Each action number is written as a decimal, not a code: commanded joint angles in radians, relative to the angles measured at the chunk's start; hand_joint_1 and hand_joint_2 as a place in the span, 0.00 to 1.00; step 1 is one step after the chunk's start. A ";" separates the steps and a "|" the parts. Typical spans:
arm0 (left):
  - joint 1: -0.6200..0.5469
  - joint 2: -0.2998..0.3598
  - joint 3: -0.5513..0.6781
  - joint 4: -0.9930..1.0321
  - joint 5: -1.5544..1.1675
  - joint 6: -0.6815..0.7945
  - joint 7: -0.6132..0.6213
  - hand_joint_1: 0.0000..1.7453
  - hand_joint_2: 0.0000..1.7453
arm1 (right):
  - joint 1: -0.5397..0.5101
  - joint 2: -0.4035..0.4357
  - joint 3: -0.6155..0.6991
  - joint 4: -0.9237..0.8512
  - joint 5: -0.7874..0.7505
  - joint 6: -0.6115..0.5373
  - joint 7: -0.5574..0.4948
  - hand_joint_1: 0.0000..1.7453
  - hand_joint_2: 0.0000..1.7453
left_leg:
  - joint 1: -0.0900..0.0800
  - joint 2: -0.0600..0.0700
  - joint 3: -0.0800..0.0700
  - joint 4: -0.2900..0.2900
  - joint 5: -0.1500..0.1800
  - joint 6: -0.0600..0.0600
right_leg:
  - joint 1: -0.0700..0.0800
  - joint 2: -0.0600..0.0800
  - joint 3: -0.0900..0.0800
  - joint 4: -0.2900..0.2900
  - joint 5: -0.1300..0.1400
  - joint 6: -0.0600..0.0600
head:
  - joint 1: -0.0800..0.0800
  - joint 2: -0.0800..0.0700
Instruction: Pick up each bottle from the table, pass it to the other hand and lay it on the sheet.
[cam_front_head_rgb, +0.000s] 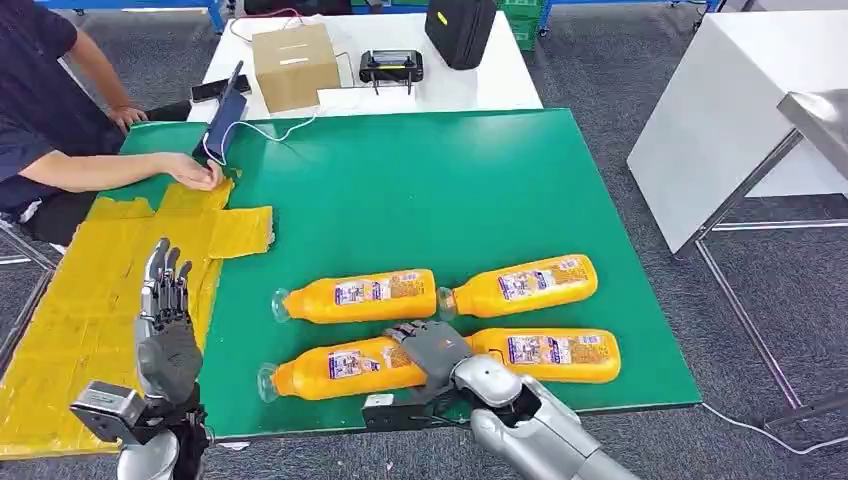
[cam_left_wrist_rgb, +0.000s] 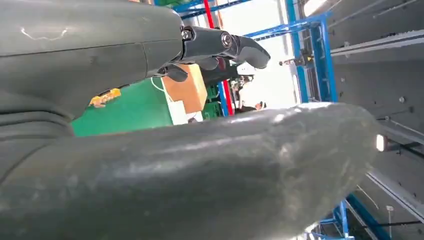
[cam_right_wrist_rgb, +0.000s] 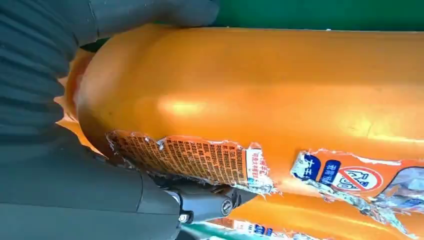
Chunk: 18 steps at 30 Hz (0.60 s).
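Currently right hand (cam_front_head_rgb: 432, 348) grips near-left bottle (cam_front_head_rgb: 335, 368) by table's (cam_front_head_rgb: 420, 170) near edge; left hand (cam_front_head_rgb: 165, 300) open, fingers spread, over yellow sheet (cam_front_head_rgb: 60, 310).

Four orange bottles lie on the green desk (cam_front_head_rgb: 420, 180): two farther ones (cam_front_head_rgb: 355, 296) (cam_front_head_rgb: 522, 284) and two nearer ones (cam_front_head_rgb: 335, 370) (cam_front_head_rgb: 555, 354). One yellow sheet (cam_front_head_rgb: 80, 300) covers the desk's left part. Behind stand one cardboard box (cam_front_head_rgb: 293, 66) and one black case (cam_front_head_rgb: 460, 30).

- A person (cam_front_head_rgb: 45, 120) is sitting at the green table's far left corner.
- A cardboard box (cam_front_head_rgb: 294, 65), a black case (cam_front_head_rgb: 460, 30) and a controller (cam_front_head_rgb: 391, 66) are sitting on the white table (cam_front_head_rgb: 500, 85) behind.
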 joint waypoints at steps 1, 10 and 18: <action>-0.054 0.024 -0.019 0.103 0.012 -0.002 -0.020 0.00 0.00 | -0.052 -0.107 0.133 0.084 -0.066 0.057 -0.011 1.00 1.00 | 0.001 -0.006 0.003 -0.002 0.000 -0.001 | 0.000 0.001 0.005 -0.003 -0.001 -0.001 | 0.000 0.000; -0.070 0.007 0.016 0.118 0.077 0.030 0.023 0.00 0.00 | -0.044 -0.085 0.089 0.064 -0.223 -0.029 -0.002 1.00 1.00 | 0.001 -0.006 0.002 -0.001 0.000 0.000 | 0.000 0.001 0.015 -0.002 -0.001 -0.001 | 0.000 0.000; -0.088 -0.021 0.023 0.100 0.209 0.123 0.052 0.00 1.00 | 0.252 0.131 -0.238 -0.308 -0.449 -0.399 -0.265 1.00 1.00 | 0.003 -0.007 0.000 0.001 -0.002 -0.002 | 0.002 0.003 0.012 0.000 -0.003 -0.002 | 0.002 0.000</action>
